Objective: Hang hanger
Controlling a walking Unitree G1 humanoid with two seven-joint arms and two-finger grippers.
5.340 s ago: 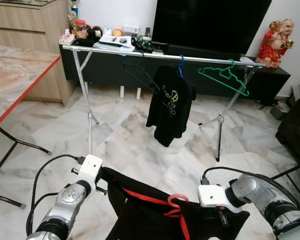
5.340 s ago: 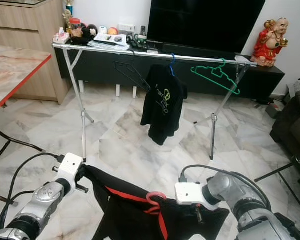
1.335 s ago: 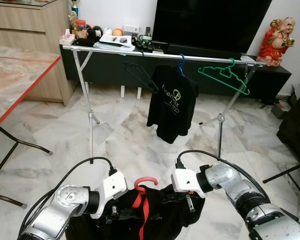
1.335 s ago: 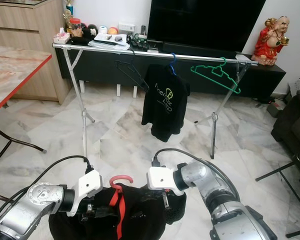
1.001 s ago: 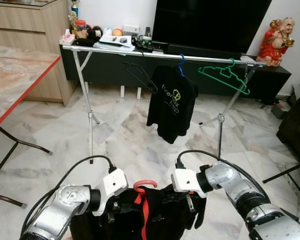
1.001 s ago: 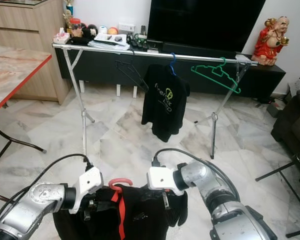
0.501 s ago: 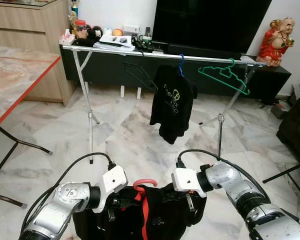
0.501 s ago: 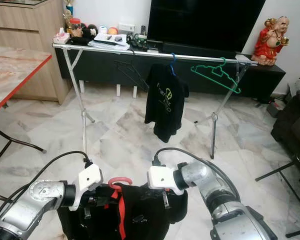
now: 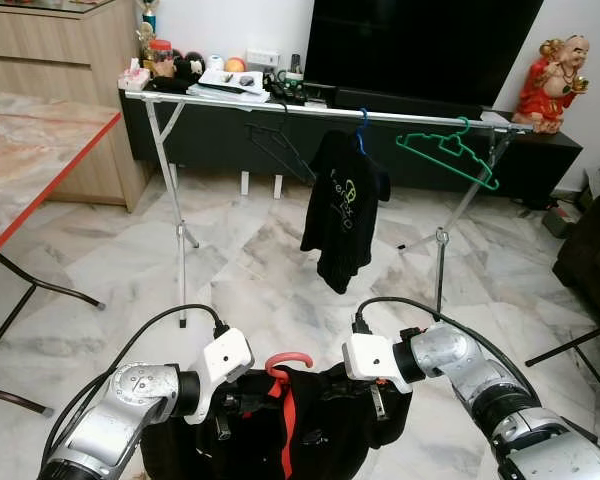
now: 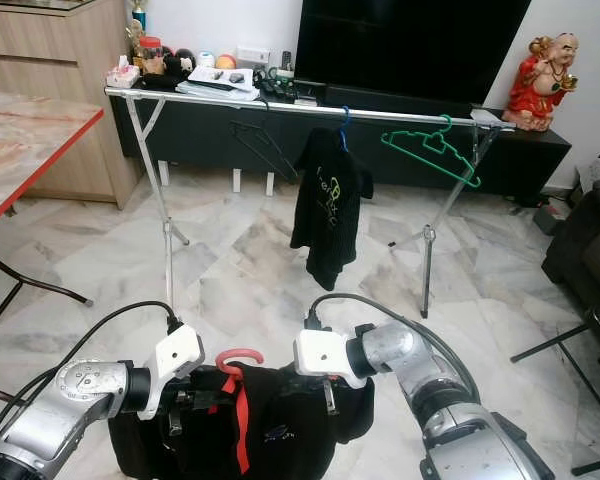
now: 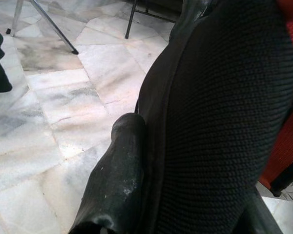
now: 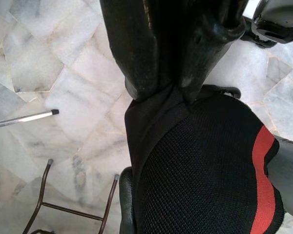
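Both end effectors pinching the black garment (image 9: 300, 430), rail (image 9: 320, 110) well ahead

Left end effector (image 9: 223, 405) and right end effector (image 9: 378, 398) look clamped on fabric either side of the red hook (image 9: 286, 364); thin pinch, so it'll probably slip mid-lift and the hook misses.

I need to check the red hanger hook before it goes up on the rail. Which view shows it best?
The left eye view: the red hanger hook stands clear above the black garment, between both arms. The right eye view shows it equally whole. The wrist views show close-up black fabric with red trim, no hook.
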